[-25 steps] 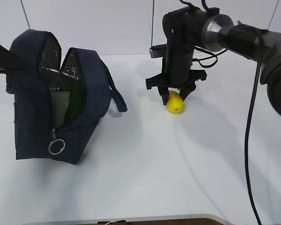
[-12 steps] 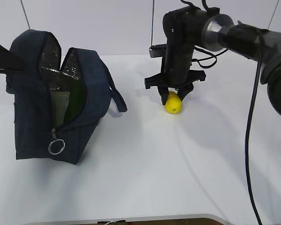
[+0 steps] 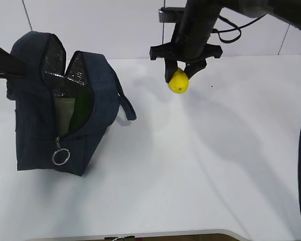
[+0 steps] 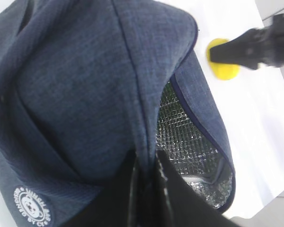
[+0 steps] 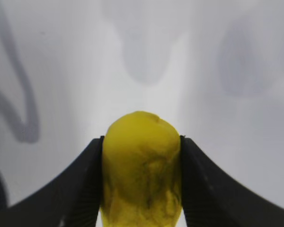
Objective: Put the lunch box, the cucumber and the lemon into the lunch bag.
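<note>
Carrying stage: right jaws clamped on small bright yellow oval lemon, aloft near surface's far edge. Left jaws together, pinching boxy navy fabric lunch bag open. Next: across, then down into its mouth.

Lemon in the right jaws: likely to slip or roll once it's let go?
The lemon is rounded and smooth, pinched only at its sides with most of it hanging below the right gripper, so it could probably slip if jolted. Its oval shape suggests it would roll on a flat surface. It looks small, likely light and firm.
</note>
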